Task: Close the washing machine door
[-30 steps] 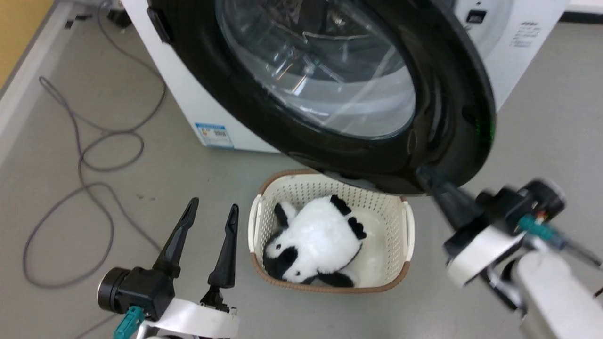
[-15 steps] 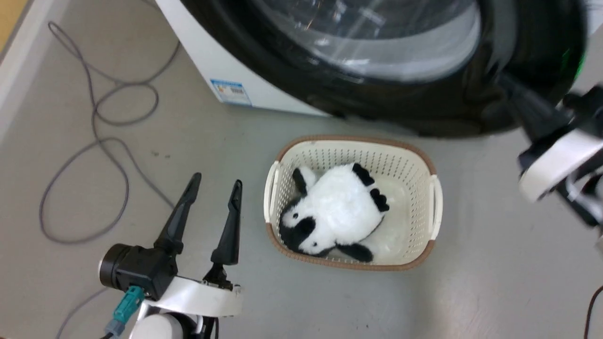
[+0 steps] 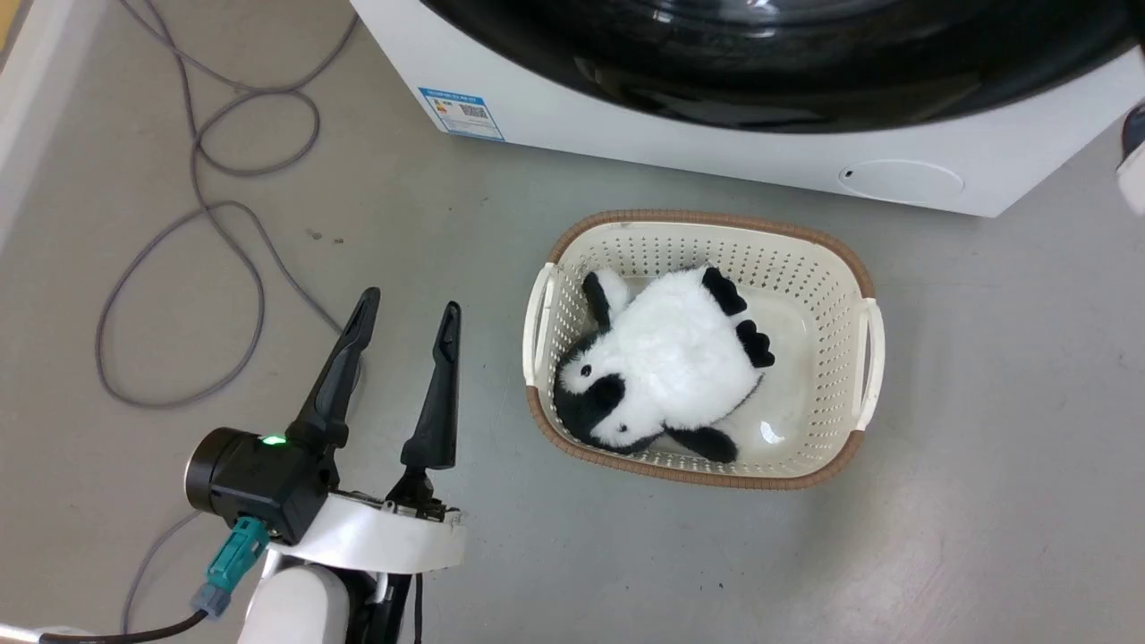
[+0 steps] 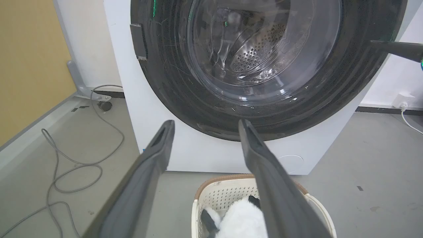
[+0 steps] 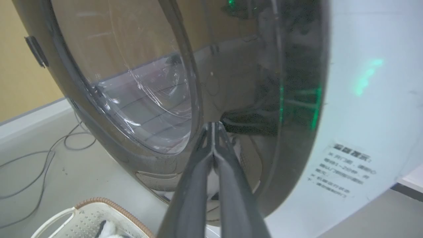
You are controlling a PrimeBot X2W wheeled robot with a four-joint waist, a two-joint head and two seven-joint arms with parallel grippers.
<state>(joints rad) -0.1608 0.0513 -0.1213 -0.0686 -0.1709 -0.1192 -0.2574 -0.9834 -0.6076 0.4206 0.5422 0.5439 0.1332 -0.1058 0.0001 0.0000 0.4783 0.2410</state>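
Since the clenched right gripper [image 5: 213, 126] has swung the washing machine door [image 4: 264, 112] almost shut, only latching likely remains; left gripper [image 3: 410, 304] gapes empty.

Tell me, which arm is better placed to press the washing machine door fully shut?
Probably right. The right end effector, shut, points at the washing machine door near its rim. The left end effector hangs open over the floor, beside the basket.

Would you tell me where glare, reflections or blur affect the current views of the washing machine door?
Head view: sharp, with white highlights streaking the glossy washing machine door. Left wrist view: crisp, green glints on its rim. Right wrist view: softer, the door mirroring floor and wall, a green glow on the washing machine.
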